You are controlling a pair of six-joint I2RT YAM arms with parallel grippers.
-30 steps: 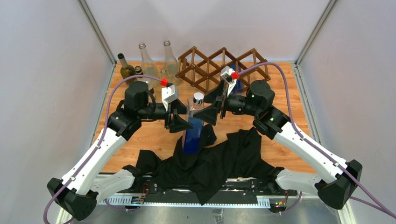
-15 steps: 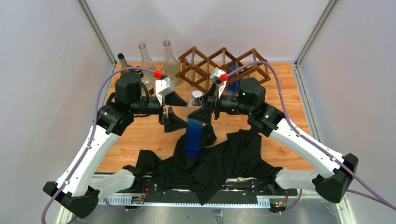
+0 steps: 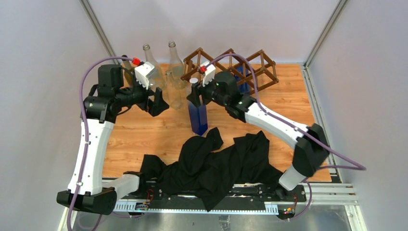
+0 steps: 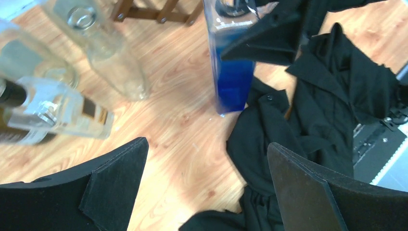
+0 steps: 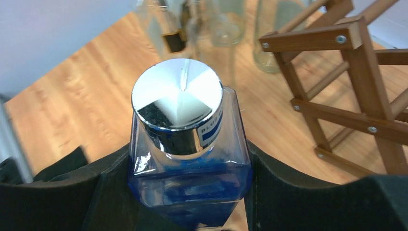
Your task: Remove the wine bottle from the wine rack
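Right gripper (image 3: 196, 97) clamps blue wine bottle (image 3: 198, 120), upright just in front of wine rack (image 3: 250, 65); left gripper (image 3: 158, 102) gapes empty, left of rack. Left wrist: can't tell if bottle base touches tabletop (image 4: 183, 144). Right wrist: fingers (image 5: 279, 192) hug bottle's shoulders. Removal looks done, release left.

The wine bottle (image 3: 197, 117) is a square clear-glass one, blue in its lower part, with a shiny silver cap (image 5: 177, 94). It's out of the rack and upright, just near-left of it, pinched at the shoulders by the right gripper (image 3: 196, 98). Can't tell if its base touches the wood. The wine rack (image 3: 231, 67) is a dark brown stick lattice of diamond cells, sitting at the far side, centre-right.
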